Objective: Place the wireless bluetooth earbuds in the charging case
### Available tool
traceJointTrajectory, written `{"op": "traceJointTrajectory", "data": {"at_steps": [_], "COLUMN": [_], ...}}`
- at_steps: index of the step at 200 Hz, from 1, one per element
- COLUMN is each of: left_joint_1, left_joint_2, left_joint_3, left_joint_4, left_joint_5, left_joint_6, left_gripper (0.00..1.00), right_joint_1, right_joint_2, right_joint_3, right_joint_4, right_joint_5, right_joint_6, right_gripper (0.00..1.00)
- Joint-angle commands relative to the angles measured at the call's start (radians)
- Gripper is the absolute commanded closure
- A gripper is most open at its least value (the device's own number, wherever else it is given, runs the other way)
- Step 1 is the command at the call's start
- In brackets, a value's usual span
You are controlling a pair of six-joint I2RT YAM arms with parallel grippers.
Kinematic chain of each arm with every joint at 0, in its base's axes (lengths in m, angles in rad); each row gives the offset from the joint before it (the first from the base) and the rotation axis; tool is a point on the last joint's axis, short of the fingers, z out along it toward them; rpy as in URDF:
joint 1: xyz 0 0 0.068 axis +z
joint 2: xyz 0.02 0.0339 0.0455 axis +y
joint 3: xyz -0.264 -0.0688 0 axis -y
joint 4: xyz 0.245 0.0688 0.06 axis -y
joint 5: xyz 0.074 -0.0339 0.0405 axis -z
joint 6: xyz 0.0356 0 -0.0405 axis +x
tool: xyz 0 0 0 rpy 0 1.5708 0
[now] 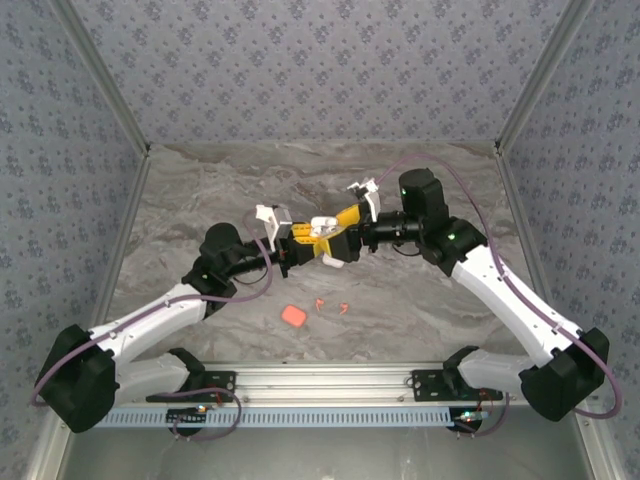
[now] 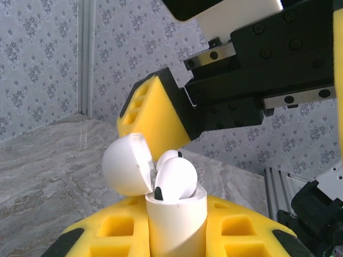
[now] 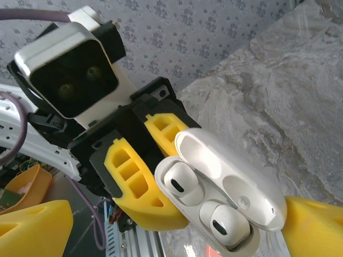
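Top view: I am seeing the left claw (image 1: pixel 312 236) clamping tight on the white charging case (image 1: pixel 322 227). The right claw (image 1: pixel 346 222) is gaping wide and empty, just beside the case. An orange-red case (image 1: pixel 293 316) and two orange-red buds (image 1: pixel 320 302) are lying on the table, nearer the bases than both claws.

Left wrist: the case is standing upright between the yellow fingers (image 2: pixel 241 230), lid (image 2: pixel 126 166) open, two white earbuds (image 2: pixel 176 179) sitting inside.

Right wrist: a small grey mark (image 3: pixel 244 202) is showing by the hinge, too small to read.
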Motion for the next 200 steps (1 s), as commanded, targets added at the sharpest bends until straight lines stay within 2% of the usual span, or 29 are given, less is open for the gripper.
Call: {"op": "traceJointTrajectory", "data": {"at_steps": [1,49,68,81,105,125,153,172,184,200], "left_joint_1": [-0.002,-0.003,-0.003,-0.003,-0.002,-0.002,-0.002,0.002,0.025,0.091], "left_joint_2": [0.009,0.011,0.010,0.011,0.023,0.061,0.138,0.179,0.208,0.260], "left_joint_3": [0.043,0.044,0.044,0.047,0.074,0.098,0.099,0.092,0.089,0.092], "left_joint_4": [0.021,0.008,0.000,-0.024,-0.142,-0.246,-0.339,-0.400,-0.427,-0.445], "left_joint_5": [0.023,0.004,-0.005,-0.027,-0.096,-0.133,-0.168,-0.250,-0.280,-0.257], "left_joint_6": [0.000,0.007,0.007,0.009,0.017,0.007,-0.042,-0.069,-0.090,-0.134], "left_gripper": [0.96,0.96,0.96,0.96,0.96,1.00,1.00,1.00,1.00,1.00], "right_joint_1": [0.006,0.006,-0.001,-0.009,-0.023,-0.034,-0.053,-0.061,-0.067,-0.072], "right_joint_2": [-0.072,-0.127,-0.136,-0.148,-0.167,-0.174,-0.179,-0.178,-0.176,-0.178], "right_joint_3": [-0.017,-0.029,-0.019,-0.017,-0.025,-0.033,-0.055,-0.063,-0.069,-0.077], "right_joint_4": [0.086,-0.023,-0.120,-0.165,-0.218,-0.251,-0.263,-0.274,-0.274,-0.267], "right_joint_5": [-0.050,0.011,0.126,0.252,0.473,0.595,0.649,0.666,0.664,0.643], "right_joint_6": [0.002,-0.057,-0.091,-0.094,-0.088,-0.073,-0.049,-0.040,-0.038,-0.039], "right_gripper": [0.00,0.00,0.00,0.00,0.00,0.00,0.00,0.00,0.00,0.00]}}
